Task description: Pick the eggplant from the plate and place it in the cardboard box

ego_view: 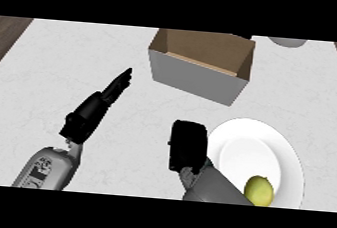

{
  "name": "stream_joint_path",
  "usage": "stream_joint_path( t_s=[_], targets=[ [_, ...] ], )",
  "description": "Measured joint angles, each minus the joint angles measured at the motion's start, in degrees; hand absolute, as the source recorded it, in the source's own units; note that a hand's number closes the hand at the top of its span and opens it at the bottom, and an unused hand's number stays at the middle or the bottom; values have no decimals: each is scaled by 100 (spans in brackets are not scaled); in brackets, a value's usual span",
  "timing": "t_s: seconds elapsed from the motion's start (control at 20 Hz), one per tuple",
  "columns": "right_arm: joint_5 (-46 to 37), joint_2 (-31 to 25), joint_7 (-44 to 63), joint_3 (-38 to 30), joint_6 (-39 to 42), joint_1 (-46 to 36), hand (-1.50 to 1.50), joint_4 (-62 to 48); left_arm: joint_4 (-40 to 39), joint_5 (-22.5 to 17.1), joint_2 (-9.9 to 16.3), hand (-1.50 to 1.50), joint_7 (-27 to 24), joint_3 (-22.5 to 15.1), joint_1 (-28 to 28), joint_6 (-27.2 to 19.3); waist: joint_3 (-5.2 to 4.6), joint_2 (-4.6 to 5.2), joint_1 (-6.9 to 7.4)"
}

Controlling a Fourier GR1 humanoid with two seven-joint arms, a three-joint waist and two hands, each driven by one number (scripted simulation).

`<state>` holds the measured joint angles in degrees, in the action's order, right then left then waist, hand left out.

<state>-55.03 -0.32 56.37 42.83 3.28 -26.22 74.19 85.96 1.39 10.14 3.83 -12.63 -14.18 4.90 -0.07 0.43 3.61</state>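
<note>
A yellow-green rounded fruit (260, 190), not looking like an eggplant, lies on the near part of the white plate (273, 144) at the right. The open cardboard box (201, 63) stands beyond the plate at the counter's middle back, and I see nothing inside it. My right hand (187, 145) hovers at the plate's left rim, seen end-on as a compact black block, left of the fruit and apart from it. My left hand (97, 108) rests open at the left, straight fingers pointing toward the box.
A pale rounded object (287, 41) is cut off at the back right edge. Something dark (244, 36) peeks out behind the box's far corner. The white counter (65, 57) ends in dark wood strips at both sides.
</note>
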Motion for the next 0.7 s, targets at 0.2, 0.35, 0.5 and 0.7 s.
stream_joint_path(
  t_s=[0.2,0.35,0.5,0.7],
  targets=[
    [-62,4,245,523,-519,-863,150,-404,-73,-14,3,0,46,62,-81,32,5,-1,-12],
    [-47,-11,448,836,-681,-1417,150,-456,-114,-13,-25,0,45,101,-112,28,5,-12,-54],
    [58,-27,628,1043,-705,-1909,150,-254,-117,18,-20,0,-17,106,8,35,5,-28,-82],
    [210,-48,867,1194,-633,-2402,150,303,-112,37,-60,0,67,148,-42,4,3,-51,-146]
  ],
)
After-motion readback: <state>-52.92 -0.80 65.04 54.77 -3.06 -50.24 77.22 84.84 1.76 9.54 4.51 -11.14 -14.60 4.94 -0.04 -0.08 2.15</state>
